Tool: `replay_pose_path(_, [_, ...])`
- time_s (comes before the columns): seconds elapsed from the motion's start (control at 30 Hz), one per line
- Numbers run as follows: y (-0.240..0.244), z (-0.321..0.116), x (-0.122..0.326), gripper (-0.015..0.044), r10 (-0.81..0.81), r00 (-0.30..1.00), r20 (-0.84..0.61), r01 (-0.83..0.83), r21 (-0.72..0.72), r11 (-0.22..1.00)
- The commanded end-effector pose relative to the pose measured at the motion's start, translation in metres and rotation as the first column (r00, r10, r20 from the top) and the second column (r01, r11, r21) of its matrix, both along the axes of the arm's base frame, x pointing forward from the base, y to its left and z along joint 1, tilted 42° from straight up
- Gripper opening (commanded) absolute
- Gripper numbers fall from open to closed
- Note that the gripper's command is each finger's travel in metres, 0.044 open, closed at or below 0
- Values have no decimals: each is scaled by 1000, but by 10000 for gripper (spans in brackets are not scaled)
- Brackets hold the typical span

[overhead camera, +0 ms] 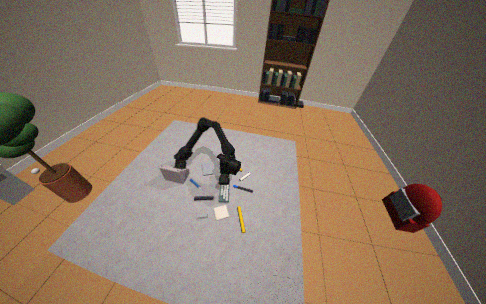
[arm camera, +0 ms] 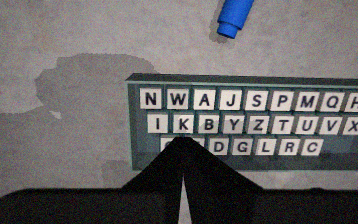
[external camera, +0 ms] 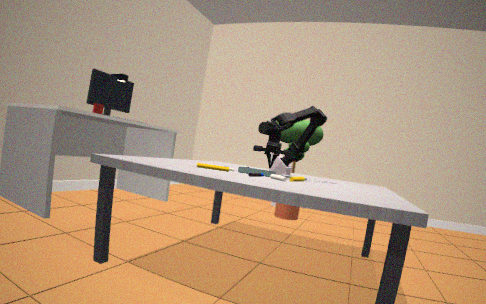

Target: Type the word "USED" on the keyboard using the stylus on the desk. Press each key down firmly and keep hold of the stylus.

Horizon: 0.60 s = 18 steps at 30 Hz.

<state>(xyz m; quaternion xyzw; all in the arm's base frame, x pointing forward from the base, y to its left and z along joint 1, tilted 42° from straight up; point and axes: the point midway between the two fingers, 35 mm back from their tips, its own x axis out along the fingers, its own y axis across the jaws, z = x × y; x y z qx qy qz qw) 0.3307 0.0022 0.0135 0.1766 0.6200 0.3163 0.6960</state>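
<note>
The teal keyboard (overhead camera: 224, 193) (external camera: 246, 170) (arm camera: 340, 150) lies flat, with white letter keys. In the wrist view S, U and D show; I cannot see the E key, and the fingers cover part of the bottom row. A black pen-like stick (overhead camera: 245, 189) (external camera: 255, 174) with a blue end lies beside the keyboard; its blue end (arm camera: 235, 17) shows at the top of the wrist view. I cannot tell for sure that this is the stylus. My gripper (overhead camera: 224, 181) (external camera: 271, 167) (arm camera: 182, 144) is shut and empty, pointing down, its tips over the K end of the keyboard.
A white stick (overhead camera: 244, 176) (external camera: 278, 177) and a yellow one (external camera: 298, 178) lie near the black stick. A long yellow stick (overhead camera: 241, 219) (external camera: 213, 167), a pale pad (overhead camera: 221, 213), a black bar (overhead camera: 203, 198) and a blue stick (overhead camera: 194, 183) lie around the keyboard.
</note>
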Motion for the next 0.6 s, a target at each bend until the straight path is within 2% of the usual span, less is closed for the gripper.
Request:
replay_pose_path(0.0, [0,0,1,0,4,1000,-3,-4,15,1000])
replay_pose_path(0.13, [-1,-2,2,0,4,1000,-2,-4,15,1000])
replay_pose_path(0.3, [-41,-37,14,0,4,1000,-1,-4,12,1000])
replay_pose_path(0.57, [-43,-38,15,0,4,1000,-1,-4,12,1000])
